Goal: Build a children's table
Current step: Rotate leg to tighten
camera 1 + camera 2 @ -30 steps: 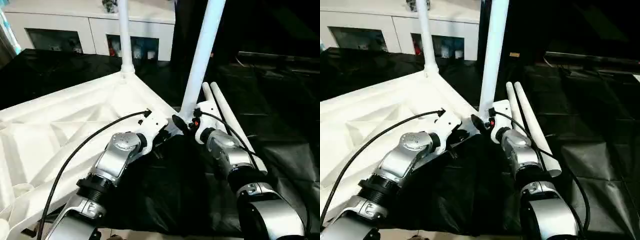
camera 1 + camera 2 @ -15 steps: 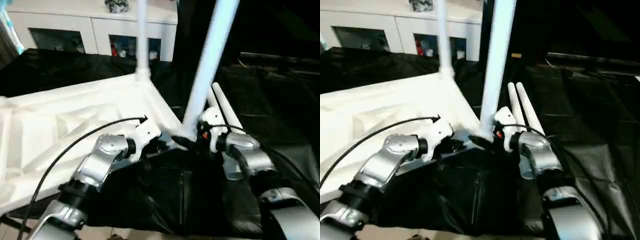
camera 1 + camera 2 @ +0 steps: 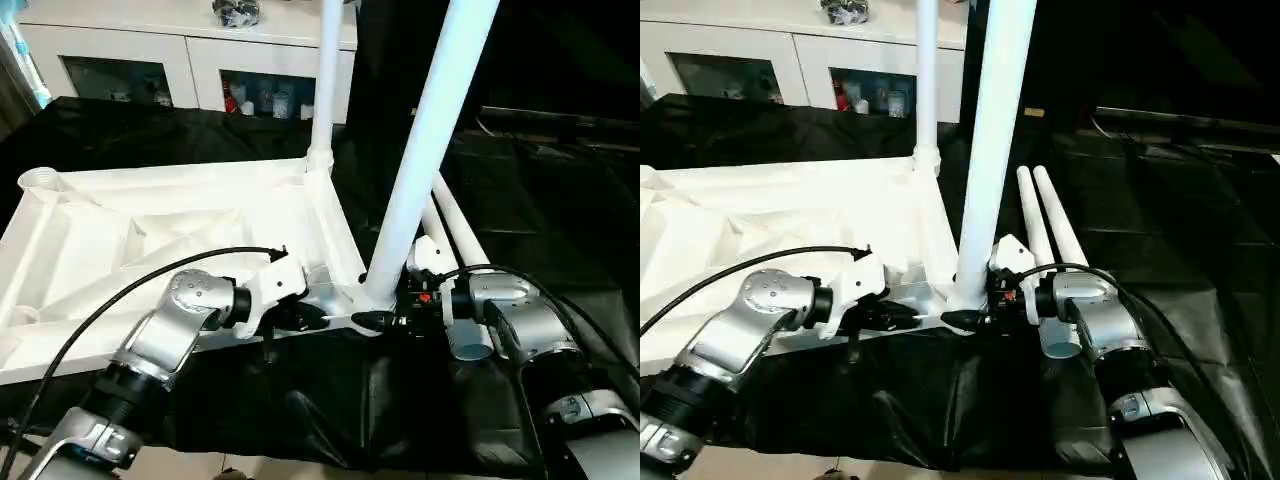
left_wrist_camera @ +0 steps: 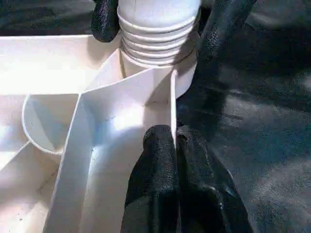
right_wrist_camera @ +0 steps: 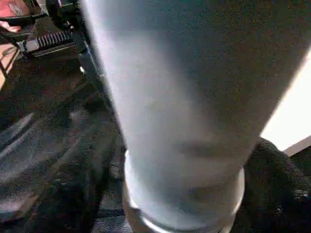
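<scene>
I have the tabletop (image 3: pixel 190 225) lying upside down on the black-draped work table (image 3: pixel 560 210), with its ribbed underside facing up. Two legs are already standing in corner sockets: the far leg (image 3: pixel 324 80) at the back corner, and the near leg (image 3: pixel 425 150) at the corner closest to my grippers. Two spare legs (image 3: pixel 1050 225) lie side by side on the black cloth, just beside the tabletop's right edge. So I judge the work about half done — two legs are in, two remain.

My left gripper (image 4: pixel 175 145) is pinched together on a thin wall of the tabletop, right next to the near socket; in the left wrist view the two black fingers (image 4: pixel 158 165) meet on the white rib. My right gripper (image 3: pixel 385 320) sits at the base of the near leg, and its fingers stand on both sides of the threaded end, clamped around it as far as I can judge.

At the far left corner an empty socket (image 3: pixel 38 180) is visible. Whether the near leg is fully seated I cannot tell — some ribbed rings are above the socket rim.
</scene>
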`<state>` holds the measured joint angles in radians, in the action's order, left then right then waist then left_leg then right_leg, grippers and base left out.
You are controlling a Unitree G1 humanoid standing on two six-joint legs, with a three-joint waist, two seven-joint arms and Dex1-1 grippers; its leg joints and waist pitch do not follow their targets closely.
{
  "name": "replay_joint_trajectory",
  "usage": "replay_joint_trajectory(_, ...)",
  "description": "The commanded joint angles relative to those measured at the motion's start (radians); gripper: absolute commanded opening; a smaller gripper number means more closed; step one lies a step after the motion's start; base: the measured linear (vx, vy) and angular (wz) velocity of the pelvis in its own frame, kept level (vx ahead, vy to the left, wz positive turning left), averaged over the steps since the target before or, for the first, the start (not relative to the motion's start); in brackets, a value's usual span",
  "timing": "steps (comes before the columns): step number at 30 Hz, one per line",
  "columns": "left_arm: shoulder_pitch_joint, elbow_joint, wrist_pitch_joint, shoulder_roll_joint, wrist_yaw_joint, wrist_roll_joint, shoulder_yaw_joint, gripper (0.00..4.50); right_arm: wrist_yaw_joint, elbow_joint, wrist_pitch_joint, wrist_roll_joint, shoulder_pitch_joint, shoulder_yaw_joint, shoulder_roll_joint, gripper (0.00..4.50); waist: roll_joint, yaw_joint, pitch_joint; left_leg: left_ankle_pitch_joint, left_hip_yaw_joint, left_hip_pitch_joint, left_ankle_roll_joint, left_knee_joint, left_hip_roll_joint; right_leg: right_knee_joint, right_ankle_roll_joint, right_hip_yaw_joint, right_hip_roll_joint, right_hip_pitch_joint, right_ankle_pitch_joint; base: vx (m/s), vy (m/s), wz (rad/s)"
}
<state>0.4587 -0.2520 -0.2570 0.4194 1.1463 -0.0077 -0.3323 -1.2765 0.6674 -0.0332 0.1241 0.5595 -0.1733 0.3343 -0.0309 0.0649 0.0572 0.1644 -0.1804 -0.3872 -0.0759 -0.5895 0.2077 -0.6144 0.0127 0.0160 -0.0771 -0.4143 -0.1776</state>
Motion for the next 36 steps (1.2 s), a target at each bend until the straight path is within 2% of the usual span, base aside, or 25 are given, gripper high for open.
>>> replay_joint_trajectory(1, -0.007, 0.033, 0.01, -0.014, 0.013, -0.017, -0.03, 0.0, -0.024, -0.027, -0.015, -0.006, -0.009, -0.037, -0.014, 3.36, 0.002, 0.0, -0.069, 0.251, -0.002, 0.022, 0.032, 0.07, 0.018, 0.066, -0.25, -0.018, -0.039, 0.044, -0.179, 0.0, 0.0, 0.0)
replay_joint_trajectory(5, -0.007, 0.025, 0.003, -0.021, 0.005, -0.022, -0.024, 0.0, -0.032, -0.036, -0.026, 0.003, -0.023, -0.041, -0.024, 3.0, 0.004, 0.001, -0.07, 0.245, -0.003, 0.023, 0.033, 0.069, 0.018, 0.065, -0.251, -0.018, -0.039, 0.044, -0.164, 0.0, 0.0, 0.0)
replay_joint_trajectory(7, 0.0, 0.007, -0.003, -0.04, -0.029, -0.021, -0.01, 0.0, -0.009, -0.023, -0.024, 0.004, -0.024, -0.033, -0.037, 2.84, 0.001, 0.001, -0.071, 0.237, -0.003, 0.022, 0.035, 0.069, 0.017, 0.063, -0.254, -0.017, -0.039, 0.045, -0.151, 0.0, 0.0, 0.0)
replay_joint_trajectory(9, 0.023, -0.032, -0.008, -0.081, -0.122, -0.005, 0.021, 0.0, 0.076, 0.012, -0.019, -0.004, -0.015, -0.011, -0.068, 2.78, 0.0, 0.0, -0.069, 0.238, -0.004, 0.022, 0.032, 0.069, 0.017, 0.066, -0.255, -0.018, -0.039, 0.043, -0.158, 0.0, 0.0, 0.0)
replay_joint_trajectory(11, 0.052, -0.067, -0.027, -0.116, -0.221, 0.019, 0.048, 0.0, 0.207, 0.065, -0.015, -0.028, 0.009, 0.011, -0.107, 2.71, 0.001, -0.003, -0.065, 0.272, -0.003, 0.024, 0.012, 0.073, 0.015, 0.072, -0.242, -0.018, -0.04, 0.04, -0.224, 0.0, 0.0, 0.0)
replay_joint_trajectory(13, 0.078, -0.092, -0.06, -0.155, -0.316, 0.032, 0.077, 0.0, 0.344, 0.114, -0.012, -0.043, 0.036, 0.038, -0.149, 2.7, -0.003, -0.006, -0.066, 0.307, 0.002, 0.026, -0.01, 0.074, 0.014, 0.079, -0.212, -0.017, -0.044, 0.04, -0.312, 0.0, 0.0, 0.0)
replay_joint_trajectory(15, 0.1, -0.109, -0.089, -0.192, -0.394, 0.039, 0.1, 0.0, 0.479, 0.16, -0.02, -0.043, 0.065, 0.073, -0.196, 2.69, -0.002, -0.012, -0.063, 0.307, 0.001, 0.022, -0.018, 0.075, 0.012, 0.08, -0.202, -0.019, -0.043, 0.037, -0.326, 0.0, 0.0, 0.0)
replay_joint_trajectory(16, 0.119, -0.123, -0.111, -0.226, -0.453, 0.04, 0.115, 0.0, 0.602, 0.202, -0.033, -0.033, 0.095, 0.109, -0.242, 2.69, -0.003, -0.017, -0.067, 0.306, 0.004, 0.021, -0.027, 0.075, 0.011, 0.08, -0.19, -0.017, -0.044, 0.036, -0.347, 0.0, 0.0, 0.0)
replay_joint_trajectory(18, 0.132, -0.136, -0.118, -0.248, -0.502, 0.049, 0.123, 0.0, 0.67, 0.224, -0.035, -0.032, 0.111, 0.123, -0.267, 2.68, -0.003, -0.017, -0.07, 0.282, 0.006, 0.016, -0.025, 0.075, 0.011, 0.079, -0.185, -0.015, -0.043, 0.04, -0.321, 0.0, 0.0, 0.0)
replay_joint_trajectory(20, 0.159, -0.174, -0.117, -0.296, -0.588, 0.067, 0.134, 0.0, 0.808, 0.267, -0.021, -0.042, 0.137, 0.145, -0.316, 2.68, -0.003, -0.016, -0.07, 0.286, 0.002, 0.022, -0.016, 0.072, 0.01, 0.081, -0.19, -0.017, -0.04, 0.034, -0.291, 0.0, 0.0, 0.0)
replay_joint_trajectory(21, 0.159, -0.174, -0.117, -0.296, -0.588, 0.067, 0.134, 0.0, 0.808, 0.267, -0.021, -0.042, 0.137, 0.145, -0.316, 2.68, 0.002, -0.015, -0.07, 0.279, 0.001, 0.021, -0.016, 0.071, 0.01, 0.079, -0.192, -0.018, -0.04, 0.033, -0.277, 0.0, 0.0, 0.0)
replay_joint_trajectory(22, 0.169, -0.191, -0.112, -0.311, -0.611, 0.072, 0.137, 0.0, 0.835, 0.279, -0.01, -0.049, 0.145, 0.149, -0.331, 2.68, 0.0, -0.015, -0.074, 0.254, 0.0, 0.017, -0.01, 0.07, 0.008, 0.076, -0.195, -0.016, -0.039, 0.039, -0.234, 0.0, 0.0, 0.0)
replay_joint_trajectory(23, 0.179, -0.212, -0.1, -0.325, -0.628, 0.077, 0.134, 0.0, 0.843, 0.287, 0.02, -0.058, 0.15, 0.144, -0.348, 2.68, 0.003, -0.013, -0.074, 0.249, 0.0, 0.018, -0.008, 0.069, 0.009, 0.075, -0.196, -0.017, -0.039, 0.038, -0.218, 0.0, 0.0, 0.0)
replay_joint_trajectory(25, 0.183, -0.218, -0.085, -0.333, -0.616, 0.077, 0.124, 0.0, 0.832, 0.291, 0.059, -0.064, 0.153, 0.142, -0.361, 2.68, 0.007, -0.007, -0.078, 0.211, -0.001, 0.017, 0.008, 0.066, 0.009, 0.067, -0.215, -0.016, -0.037, 0.043, -0.13, 0.0, 0.0, 0.0)
replay_joint_trajectory(26, 0.182, -0.217, -0.083, -0.334, -0.613, 0.076, 0.122, 0.0, 0.831, 0.291, 0.065, -0.065, 0.154, 0.142, -0.363, 3.03, 0.006, -0.005, -0.079, 0.201, -0.001, 0.016, 0.012, 0.065, 0.009, 0.065, -0.221, -0.015, -0.038, 0.044, -0.108, 0.0, 0.0, 0.0)
replay_joint_trajectory(28, 0.182, -0.214, -0.077, -0.334, -0.603, 0.074, 0.116, 0.0, 0.833, 0.295, 0.077, -0.066, 0.156, 0.144, -0.363, 3.4, 0.006, -0.004, -0.079, 0.175, -0.003, 0.015, 0.032, 0.063, 0.008, 0.059, -0.239, -0.014, -0.035, 0.048, -0.049, 0.0, 0.0, 0.0)
replay_joint_trajectory(29, 0.171, -0.199, -0.057, -0.321, -0.568, 0.068, 0.105, 0.0, 0.799, 0.281, 0.073, -0.062, 0.149, 0.142, -0.347, 3.47, 0.009, -0.004, -0.079, 0.176, -0.003, 0.014, 0.034, 0.063, 0.008, 0.059, -0.242, -0.014, -0.035, 0.049, -0.046, 0.0, 0.0, 0.0)
replay_joint_trajectory(30, 0.163, -0.187, -0.042, -0.311, -0.542, 0.064, 0.097, 0.0, 0.773, 0.271, 0.071, -0.058, 0.144, 0.14, -0.335, 3.47, 0.008, -0.004, -0.078, 0.187, -0.003, 0.015, 0.039, 0.064, 0.008, 0.061, -0.242, -0.014, -0.036, 0.05, -0.061, 0.0, 0.0, 0.0)
replay_joint_trajectory(32, 0.145, -0.164, -0.006, -0.29, -0.48, 0.052, 0.082, 0.0, 0.716, 0.253, 0.071, -0.057, 0.133, 0.13, -0.305, 3.75, 0.007, -0.005, -0.075, 0.209, -0.003, 0.016, 0.041, 0.066, 0.009, 0.066, -0.239, -0.014, -0.037, 0.05, -0.097, 0.0, 0.0, 0.0)
replay_joint_trajectory(34, 0.128, -0.142, 0.011, -0.271, -0.422, 0.04, 0.07, 0.0, 0.671, 0.242, 0.082, -0.059, 0.125, 0.123, -0.275, 3.75, 0.009, -0.006, -0.074, 0.23, -0.004, 0.019, 0.036, 0.066, 0.011, 0.069, -0.239, -0.016, -0.038, 0.046, -0.128, 0.0, 0.0, 0.0)
replay_joint_trajectory(36, 0.107, -0.115, 0.016, -0.245, -0.358, 0.026, 0.055, 0.0, 0.626, 0.239, 0.102, -0.068, 0.119, 0.116, -0.235, 3.75, 0.005, -0.005, -0.074, 0.233, -0.002, 0.018, 0.034, 0.067, 0.014, 0.068, -0.237, -0.015, -0.041, 0.049, -0.143, 0.0, 0.0, 0.0)
